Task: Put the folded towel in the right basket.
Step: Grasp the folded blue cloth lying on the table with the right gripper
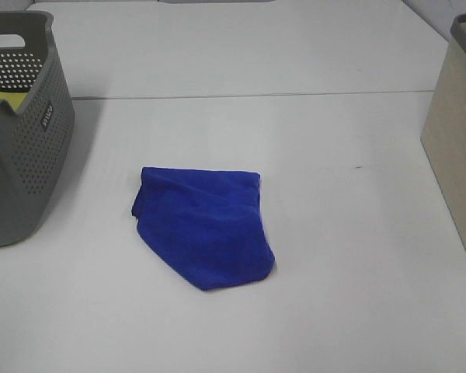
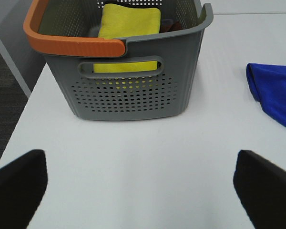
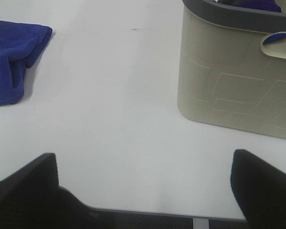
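A folded blue towel point(image 1: 203, 225) lies on the white table point(image 1: 334, 295) near its middle; an edge of it shows in the left wrist view point(image 2: 275, 93) and in the right wrist view point(image 3: 12, 59). The right basket point(image 1: 456, 140) is beige with a dark grey rim and stands at the table's right edge; the right wrist view point(image 3: 238, 71) shows something blue inside it. My left gripper point(image 2: 143, 191) is open and empty, hovering over the table in front of the grey basket. My right gripper point(image 3: 148, 191) is open and empty near the table's front edge. Neither gripper shows in the exterior high view.
A grey perforated basket point(image 1: 23, 132) with an orange handle point(image 2: 71, 45) stands at the left and holds a yellow cloth point(image 2: 128, 24). The table's left edge drops to a dark floor point(image 2: 5, 90).
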Tool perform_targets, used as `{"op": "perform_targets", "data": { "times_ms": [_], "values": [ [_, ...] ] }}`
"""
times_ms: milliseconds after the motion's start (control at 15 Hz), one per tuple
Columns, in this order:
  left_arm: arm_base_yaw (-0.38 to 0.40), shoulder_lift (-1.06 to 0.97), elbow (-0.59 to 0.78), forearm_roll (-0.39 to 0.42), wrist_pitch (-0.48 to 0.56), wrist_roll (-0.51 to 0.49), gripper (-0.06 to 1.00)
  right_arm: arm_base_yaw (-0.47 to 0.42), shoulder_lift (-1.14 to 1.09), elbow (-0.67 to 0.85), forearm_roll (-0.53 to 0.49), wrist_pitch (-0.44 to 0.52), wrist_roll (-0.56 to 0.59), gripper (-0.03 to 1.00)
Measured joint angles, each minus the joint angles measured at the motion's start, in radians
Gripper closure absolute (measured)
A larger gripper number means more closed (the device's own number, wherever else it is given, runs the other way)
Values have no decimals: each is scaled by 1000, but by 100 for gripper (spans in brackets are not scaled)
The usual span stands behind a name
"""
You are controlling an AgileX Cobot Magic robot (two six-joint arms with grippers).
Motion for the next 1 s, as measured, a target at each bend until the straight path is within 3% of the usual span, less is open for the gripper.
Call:
{"op": "perform_targets", "data": {
  "times_ms": [1000],
  "values": [
    [0, 0, 0, 0, 0, 0, -4, 0, 0, 0, 0, 0, 0, 2]
  ]
}}
